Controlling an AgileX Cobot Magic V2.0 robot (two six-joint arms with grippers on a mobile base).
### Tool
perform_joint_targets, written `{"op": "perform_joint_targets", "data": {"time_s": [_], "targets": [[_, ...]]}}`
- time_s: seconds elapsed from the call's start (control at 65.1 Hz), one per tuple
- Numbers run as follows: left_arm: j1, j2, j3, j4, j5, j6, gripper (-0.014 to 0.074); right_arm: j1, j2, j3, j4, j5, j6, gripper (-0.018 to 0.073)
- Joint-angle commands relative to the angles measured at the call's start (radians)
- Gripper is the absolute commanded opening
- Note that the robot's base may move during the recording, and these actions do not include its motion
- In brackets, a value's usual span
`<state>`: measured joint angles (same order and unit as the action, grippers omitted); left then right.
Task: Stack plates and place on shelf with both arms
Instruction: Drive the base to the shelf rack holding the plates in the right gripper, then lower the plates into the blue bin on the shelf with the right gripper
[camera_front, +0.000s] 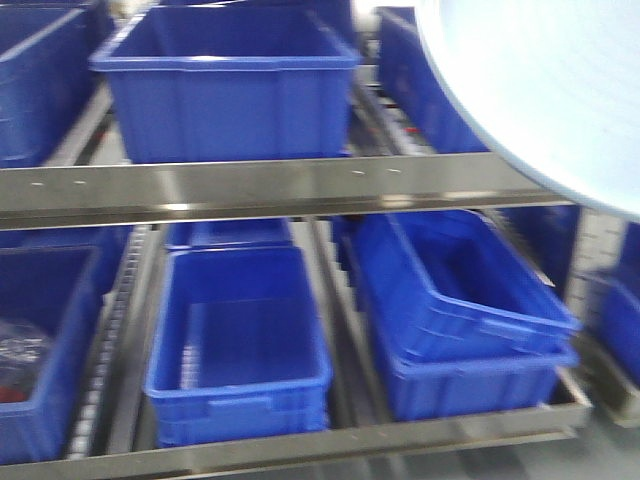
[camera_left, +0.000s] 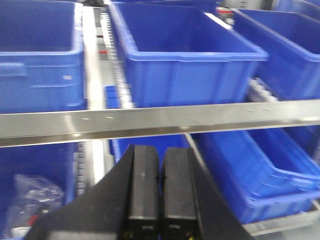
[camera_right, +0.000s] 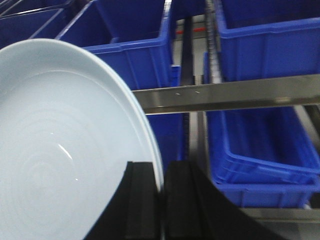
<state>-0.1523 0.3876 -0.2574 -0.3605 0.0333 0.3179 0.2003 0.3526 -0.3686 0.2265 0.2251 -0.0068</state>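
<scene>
A pale blue-white glossy plate (camera_right: 60, 150) fills the left of the right wrist view, held on edge. My right gripper (camera_right: 161, 167) is shut on its rim, one finger on each face. From the front, the same plate (camera_front: 530, 90) hangs at the top right, in front of the shelf's upper steel rail (camera_front: 280, 188). I cannot tell whether it is one plate or a stack of two. My left gripper (camera_left: 161, 150) is shut with nothing between its fingers. It points at the shelf rail (camera_left: 150, 120), and no plate shows in the left wrist view.
Deep blue crates stand on both levels: several on the upper level (camera_front: 225, 85), and an empty one (camera_front: 240, 350) and a tilted nested pair (camera_front: 460, 310) below. A clear bag (camera_left: 35, 200) lies in the lower left crate. Roller tracks run between the crates.
</scene>
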Motion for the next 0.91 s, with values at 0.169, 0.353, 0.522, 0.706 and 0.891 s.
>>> {"op": "perform_joint_targets", "data": {"time_s": [0.169, 0.353, 0.522, 0.706, 0.891], "targets": [[-0.001, 0.008, -0.036, -0.008, -0.077, 0.0, 0.0082, -0.004, 0.002, -0.029, 0.001, -0.1, 0.0, 0.0048], [-0.001, 0.008, -0.036, -0.008, -0.077, 0.0, 0.0082, -0.004, 0.002, -0.029, 0.001, -0.1, 0.0, 0.0048], [-0.001, 0.008, -0.036, -0.008, -0.077, 0.0, 0.0082, -0.004, 0.002, -0.029, 0.001, -0.1, 0.0, 0.0048], [-0.001, 0.008, -0.036, -0.008, -0.077, 0.0, 0.0082, -0.004, 0.002, -0.029, 0.001, -0.1, 0.0, 0.0048], [-0.001, 0.008, -0.036, -0.008, -0.077, 0.0, 0.0082, -0.004, 0.002, -0.029, 0.001, -0.1, 0.0, 0.0048]]}}
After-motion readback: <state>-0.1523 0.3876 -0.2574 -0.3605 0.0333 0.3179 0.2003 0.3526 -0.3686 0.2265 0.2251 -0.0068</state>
